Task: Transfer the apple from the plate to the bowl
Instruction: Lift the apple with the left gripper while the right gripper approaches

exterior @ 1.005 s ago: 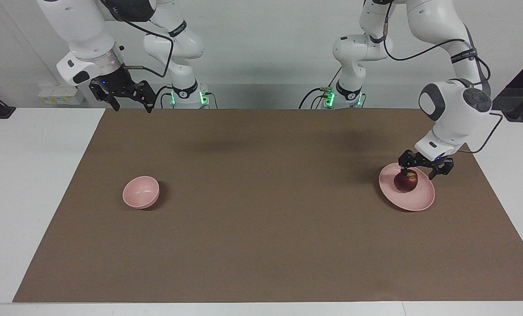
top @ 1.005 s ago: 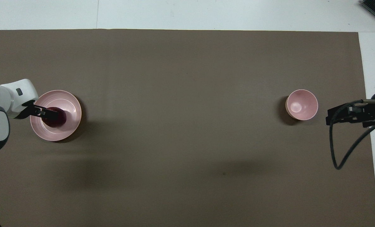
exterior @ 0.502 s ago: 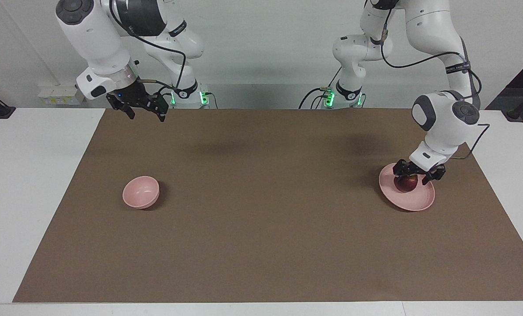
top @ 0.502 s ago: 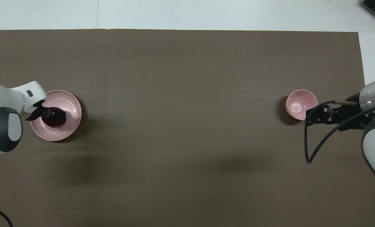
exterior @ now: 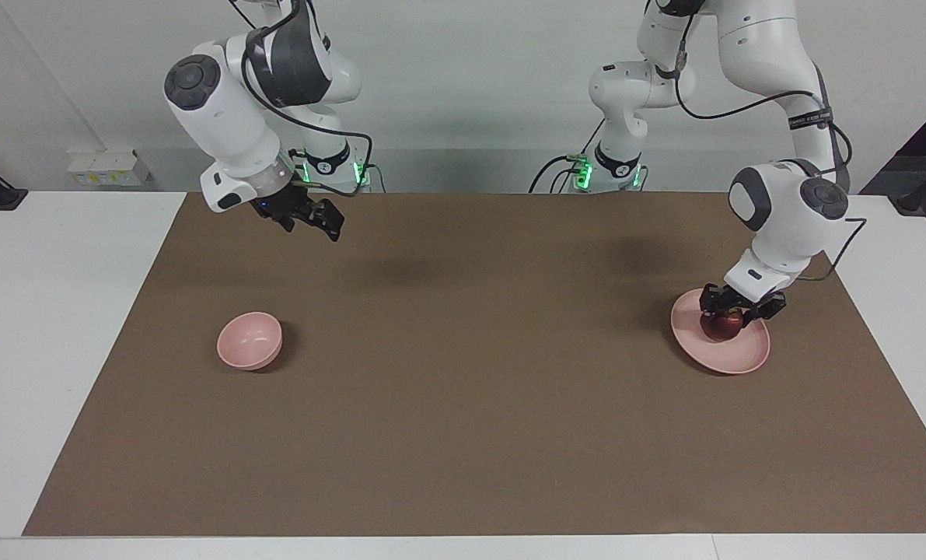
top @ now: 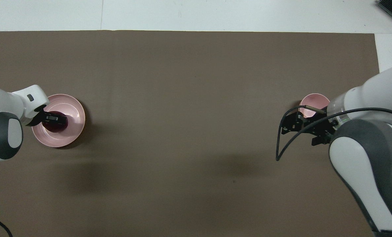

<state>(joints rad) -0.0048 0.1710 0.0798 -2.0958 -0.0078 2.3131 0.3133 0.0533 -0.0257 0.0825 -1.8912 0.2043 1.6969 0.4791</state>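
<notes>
The dark red apple (exterior: pixel 721 327) sits on the pale pink plate (exterior: pixel 731 359) toward the left arm's end of the table. My left gripper (exterior: pixel 735 309) is down on the plate and shut on the apple, which still rests on the plate. In the overhead view the left gripper (top: pixel 52 118) covers part of the apple (top: pixel 59 127) on the plate (top: pixel 74 111). The small pink bowl (exterior: pixel 249 340) stands empty toward the right arm's end. My right gripper (exterior: pixel 313 225) is open and empty, high over the mat. In the overhead view the right gripper (top: pixel 298 128) overlaps the bowl (top: pixel 311 101).
A brown mat (exterior: pixel 463 404) covers most of the white table (exterior: pixel 43 311). The right arm's cable (top: pixel 281 144) hangs in a loop below its wrist.
My left gripper came down around the apple and closed on it. My right arm swung from the table's end in over the mat toward the bowl.
</notes>
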